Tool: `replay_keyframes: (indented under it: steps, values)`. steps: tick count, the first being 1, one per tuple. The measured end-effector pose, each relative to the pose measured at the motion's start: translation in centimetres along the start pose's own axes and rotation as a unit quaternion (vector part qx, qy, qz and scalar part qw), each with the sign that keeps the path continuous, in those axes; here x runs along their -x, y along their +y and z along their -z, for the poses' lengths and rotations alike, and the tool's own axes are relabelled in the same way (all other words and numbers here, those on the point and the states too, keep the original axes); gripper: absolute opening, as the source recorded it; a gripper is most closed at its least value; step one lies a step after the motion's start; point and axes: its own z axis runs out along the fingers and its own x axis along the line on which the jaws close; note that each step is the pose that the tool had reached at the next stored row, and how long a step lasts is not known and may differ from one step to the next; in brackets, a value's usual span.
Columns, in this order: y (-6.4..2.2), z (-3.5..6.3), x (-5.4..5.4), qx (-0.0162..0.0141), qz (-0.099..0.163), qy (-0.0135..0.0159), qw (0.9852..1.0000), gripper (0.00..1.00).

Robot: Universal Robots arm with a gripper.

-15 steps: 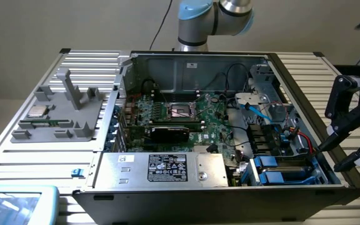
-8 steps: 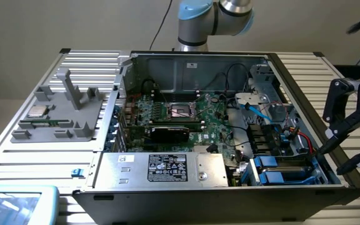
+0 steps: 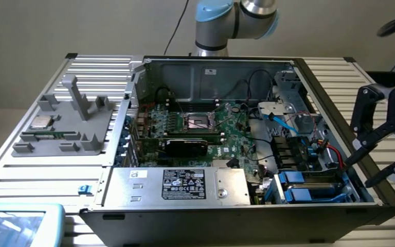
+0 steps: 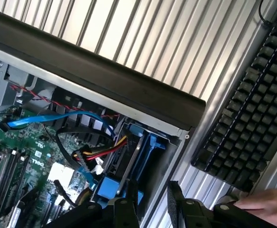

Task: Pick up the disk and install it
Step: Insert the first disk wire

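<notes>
My claw is spread apart and empty, at the case rim. Disk sits inside, nearby.

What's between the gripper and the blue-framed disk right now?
The case's side rim. The wrist view shows the gripper close to the disk.
</notes>
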Motion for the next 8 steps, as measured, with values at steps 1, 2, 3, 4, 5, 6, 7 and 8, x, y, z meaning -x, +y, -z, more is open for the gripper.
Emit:
replay_keyframes:
  steps: [1, 2, 3, 4, 5, 6, 7, 8]
  values:
    - [0.00, -0.08, 0.03, 0.0010, 0.002, 0.0023, 1.0000, 0.38]
    - [0.00, -0.16, 0.06, 0.0018, 0.004, 0.0042, 1.0000, 0.38]
    - [0.00, -0.27, 0.11, 0.0025, 0.006, 0.0058, 1.0000, 0.38]
    - [-0.01, -0.38, 0.16, 0.0030, 0.007, 0.0072, 0.9999, 0.38]
    - [-0.01, -0.49, 0.21, 0.0036, 0.009, 0.0085, 0.9999, 0.38]
    - [-0.01, -0.60, 0.26, 0.0041, 0.010, 0.0097, 0.9999, 0.38]
    - [-0.01, -0.71, 0.31, 0.0046, 0.012, 0.0109, 0.9999, 0.38]
    - [-0.02, -0.85, 0.37, 0.0051, 0.013, 0.0121, 0.9998, 0.38]
